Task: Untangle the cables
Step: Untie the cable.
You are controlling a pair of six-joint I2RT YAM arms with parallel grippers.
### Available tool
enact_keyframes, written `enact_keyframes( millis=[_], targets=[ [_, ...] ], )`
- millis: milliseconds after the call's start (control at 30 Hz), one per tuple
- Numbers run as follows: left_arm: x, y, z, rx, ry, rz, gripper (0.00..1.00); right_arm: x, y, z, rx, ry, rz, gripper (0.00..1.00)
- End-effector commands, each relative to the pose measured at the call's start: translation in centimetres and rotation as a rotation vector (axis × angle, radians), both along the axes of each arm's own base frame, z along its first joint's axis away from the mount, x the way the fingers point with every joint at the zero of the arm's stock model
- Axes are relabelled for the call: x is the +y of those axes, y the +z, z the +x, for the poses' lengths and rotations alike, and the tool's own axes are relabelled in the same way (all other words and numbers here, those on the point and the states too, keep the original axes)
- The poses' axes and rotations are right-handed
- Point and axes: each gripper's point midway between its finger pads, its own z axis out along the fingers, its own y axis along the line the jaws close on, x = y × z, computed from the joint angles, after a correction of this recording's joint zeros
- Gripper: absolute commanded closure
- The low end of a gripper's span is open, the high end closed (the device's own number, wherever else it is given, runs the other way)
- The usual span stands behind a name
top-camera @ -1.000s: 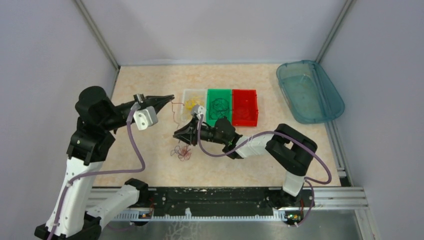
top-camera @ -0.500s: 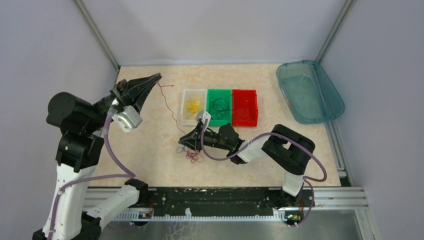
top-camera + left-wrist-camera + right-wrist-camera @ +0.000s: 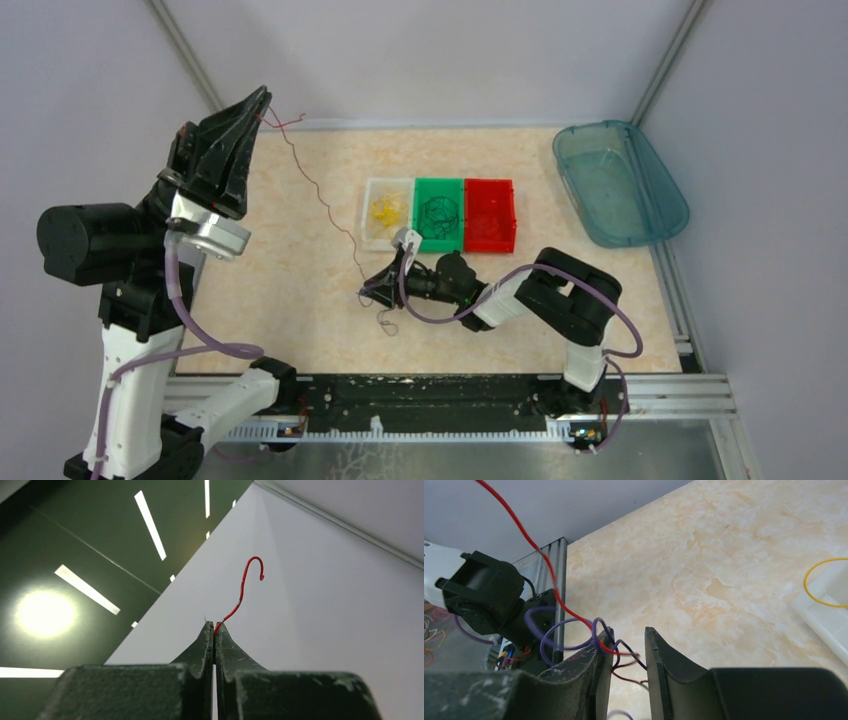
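Cables (image 3: 383,318) lie tangled near-left of the green bin (image 3: 439,181), thinner than a second ago: the left gripper (image 3: 262,98), clenched on a red cable (image 3: 310,185), has risen far left of the bin. Only the right wrist view shows the right gripper (image 3: 626,632) released, strands crossing its gap; overhead, they blur.

Three small bins: one clear bin (image 3: 389,181), one green bin (image 3: 439,180), one red bin (image 3: 490,181). One teal tub (image 3: 620,185). Two pincers: left pincer (image 3: 264,95), right pincer (image 3: 372,290). One long red wire (image 3: 243,585), one tangle of cables (image 3: 385,318).
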Motion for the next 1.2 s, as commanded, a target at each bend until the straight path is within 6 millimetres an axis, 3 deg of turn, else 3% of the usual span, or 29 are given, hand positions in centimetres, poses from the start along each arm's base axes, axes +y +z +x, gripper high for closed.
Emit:
enact_keyframes(
  millis=[0, 667, 833, 967, 1033, 1067, 1167],
  targets=[
    [1.5, 4.0, -2.0, -0.16, 0.042, -0.075, 1.0, 0.1, 0.1, -0.8, -0.014, 0.024, 0.016, 0.69],
    [2.8, 11.5, -5.8, -0.505, 0.12, -0.108, 1.0, -2.2, -3.8, -1.7, 0.018, -0.005, -0.058, 0.6],
    [2.8, 12.0, -6.4, -0.567, 0.131, -0.102, 1.0, -3.2, -4.8, -1.7, 0.02, -0.029, -0.081, 0.59],
    [2.9, 12.4, -6.8, -0.644, 0.161, -0.105, 1.0, -4.3, -5.5, -1.5, 0.015, -0.075, -0.101, 0.48],
    [2.9, 12.8, -6.9, -0.631, 0.137, -0.12, 1.0, -4.9, -5.0, -1.3, 0.002, -0.104, -0.088, 0.29],
    [2.3, 12.4, -6.1, -0.567, 0.117, -0.089, 1.0, -5.1, -4.3, -1.2, -0.009, -0.115, -0.075, 0.24],
    [0.7, 9.0, -3.8, -0.326, 0.017, -0.031, 1.0, -5.4, -0.3, -1.0, -0.08, -0.13, -0.014, 0.2]
  ],
)
